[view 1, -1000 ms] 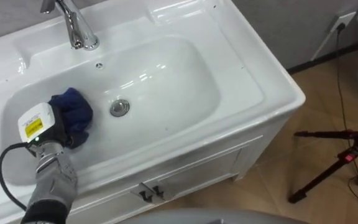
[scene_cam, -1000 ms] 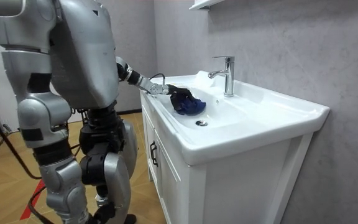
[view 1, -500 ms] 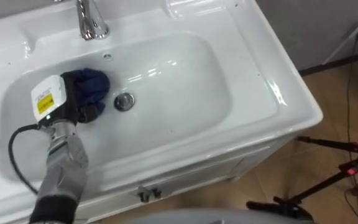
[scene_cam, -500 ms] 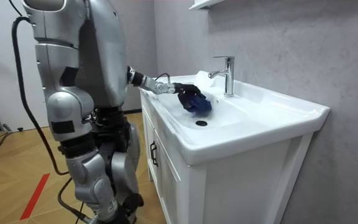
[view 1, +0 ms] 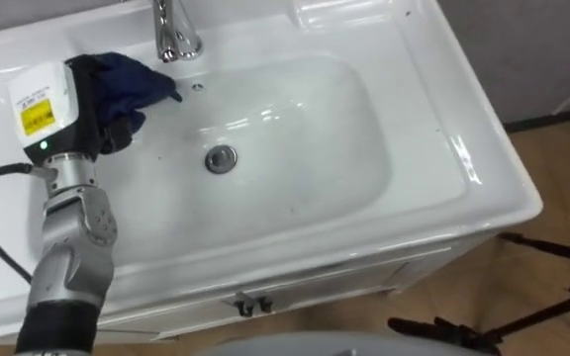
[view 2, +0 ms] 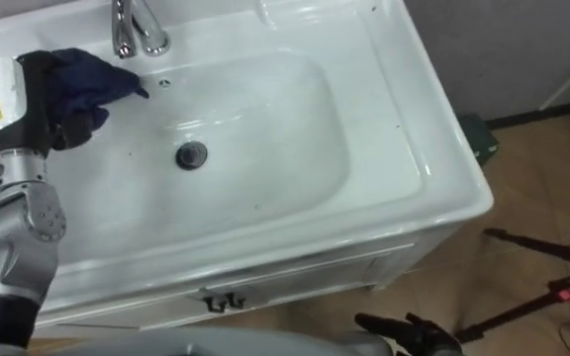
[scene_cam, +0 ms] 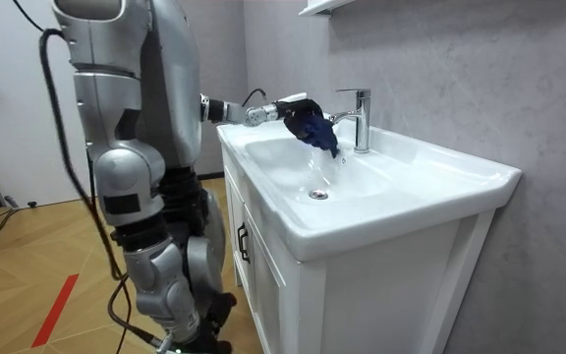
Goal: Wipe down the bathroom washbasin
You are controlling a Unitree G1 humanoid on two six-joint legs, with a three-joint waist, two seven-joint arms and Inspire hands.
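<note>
Clutching bunched dark-blue cloth in curled fingers of left hand, just left of chrome faucet, above back slope of white basin. Pointing cloth's loose tip toward faucet base, long axis hand-to-faucet; drooping downward in room view. Cannot tell whether touching basin. Nearer than faucet, apart from cloth: drain. On back of hand, yellow label, print too small to read.

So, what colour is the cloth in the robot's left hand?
Plain dark blue; the cloth shows best in the left eye view, in the left hand.
</note>
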